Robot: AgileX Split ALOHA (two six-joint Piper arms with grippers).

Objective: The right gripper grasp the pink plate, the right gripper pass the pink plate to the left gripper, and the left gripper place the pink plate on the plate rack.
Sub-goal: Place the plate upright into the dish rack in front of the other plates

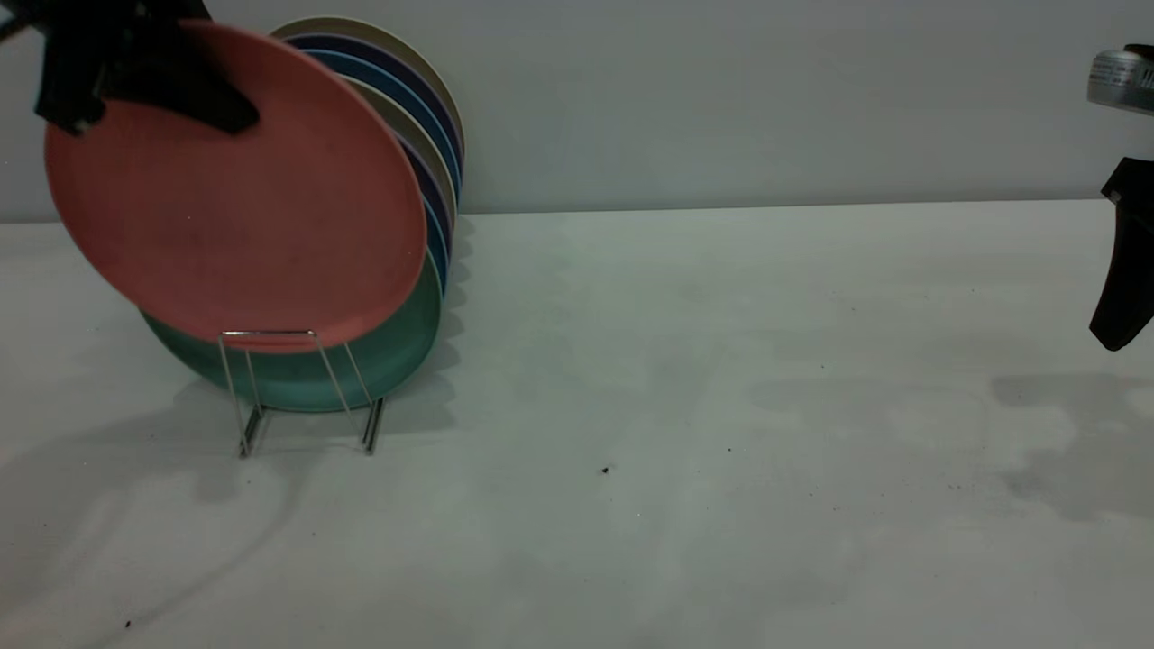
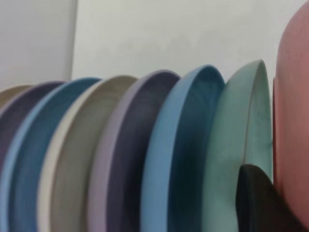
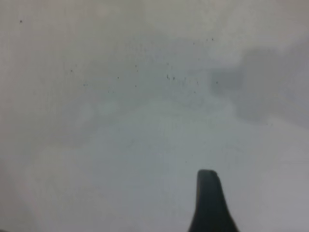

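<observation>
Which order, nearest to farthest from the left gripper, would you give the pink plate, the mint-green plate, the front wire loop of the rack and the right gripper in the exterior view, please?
1. Pink plate: held by the left gripper at its upper rim.
2. Mint-green plate: directly behind the pink one.
3. Front wire loop of the plate rack: below, at the pink plate's lower edge.
4. Right gripper: far across the table, at the view's right edge.

Open table point(image 1: 721, 406) right of plate rack point(image 1: 306, 388), stacked plates point(image 1: 433, 144) crowding behind

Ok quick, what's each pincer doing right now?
Left pincer: shut on the pink plate, held tilted at the front of the plate rack.
Right pincer: at the table's right edge, holding nothing; open.
</observation>
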